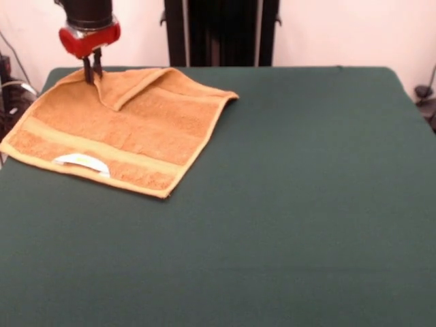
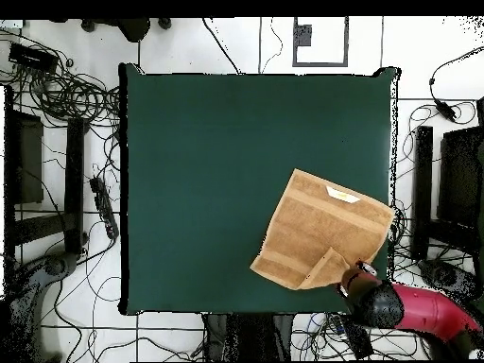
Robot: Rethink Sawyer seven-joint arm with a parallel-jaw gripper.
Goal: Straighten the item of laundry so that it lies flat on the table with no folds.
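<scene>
The orange-tan towel (image 1: 122,129) lies at the table's (image 1: 306,204) far left corner in the front view, near the robot-side right corner in the overhead view (image 2: 317,227). Its white label (image 1: 82,162) faces up near a paler band. One corner flap (image 1: 133,85) is folded over onto the towel along the far edge; it also shows in the overhead view (image 2: 331,267). My gripper (image 1: 92,73) stands upright at the towel's far left corner, its fingers close together and pinched on the cloth there. The overhead view shows the gripper (image 2: 355,274) at the towel's edge by the flap.
The black pedestal (image 1: 221,30) stands behind the table's far edge. The towel's left side reaches the table's left edge (image 1: 7,146). Cables (image 2: 85,189) and dark stands (image 2: 421,189) lie on the floor around the table (image 2: 208,170).
</scene>
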